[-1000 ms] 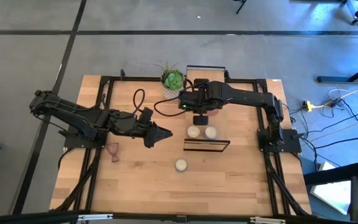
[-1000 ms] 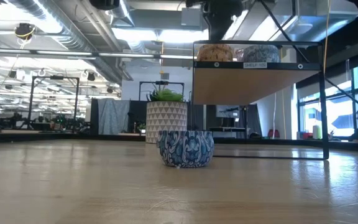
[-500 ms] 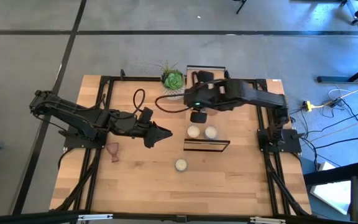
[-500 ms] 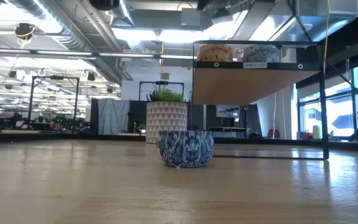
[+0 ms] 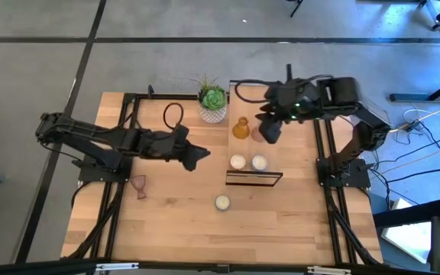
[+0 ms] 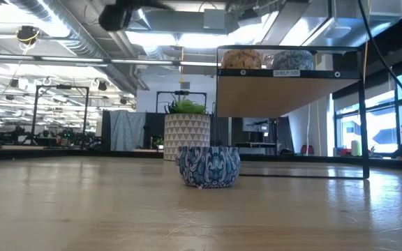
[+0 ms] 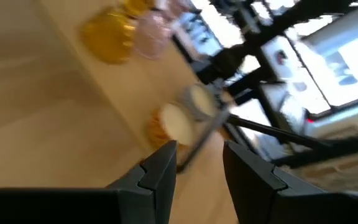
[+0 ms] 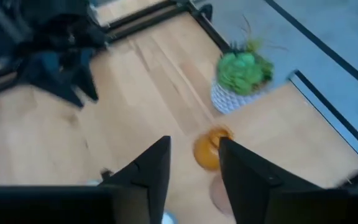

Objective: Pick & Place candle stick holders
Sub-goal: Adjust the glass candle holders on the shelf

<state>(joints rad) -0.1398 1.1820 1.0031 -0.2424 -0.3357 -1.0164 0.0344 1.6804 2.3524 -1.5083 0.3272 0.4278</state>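
Right gripper (image 5: 270, 131): fingers parted, empty, above far edge of table (image 5: 166, 229), near amber holder (image 5: 241, 128).
Left gripper (image 5: 202, 155): parted, empty, mid-table.
Pink holder (image 5: 138, 185): left edge, likely awaiting pickup.

A green plant in a white patterned pot (image 5: 213, 104) stood at the far edge of the wooden counter (image 5: 166, 229). A blue patterned bowl (image 6: 209, 166) sat before a black-framed shelf (image 6: 288, 73).
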